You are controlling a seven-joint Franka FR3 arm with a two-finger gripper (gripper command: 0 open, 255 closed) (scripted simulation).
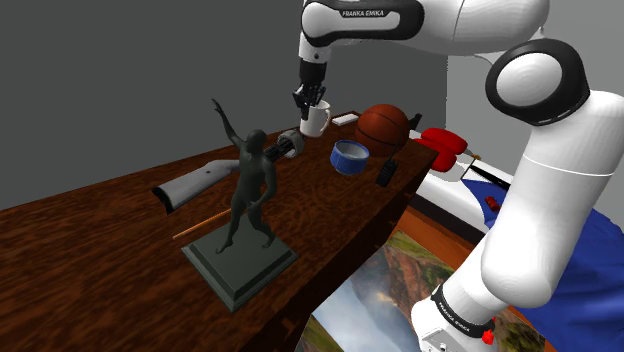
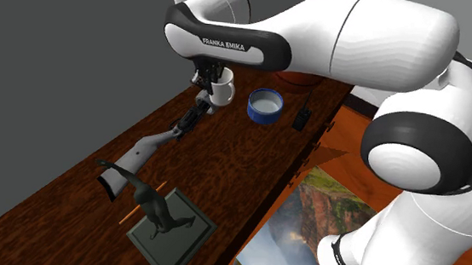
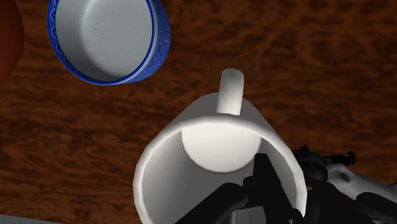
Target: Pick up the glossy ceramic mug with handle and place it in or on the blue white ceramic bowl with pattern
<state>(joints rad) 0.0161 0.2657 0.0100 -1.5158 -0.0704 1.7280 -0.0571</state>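
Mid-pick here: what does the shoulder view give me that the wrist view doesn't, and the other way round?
Shoulder view, not wrist: the dark statue on its square base at the near end of the table, the small black device beside the bowl, the red object near the table's far end, and the white arm reaching over. Wrist view, not shoulder: the white inside bottom of the mug and the bowl's pale speckled inside. Both: the gripper at the white mug, the blue-walled bowl standing apart from it, and the wooden tabletop.
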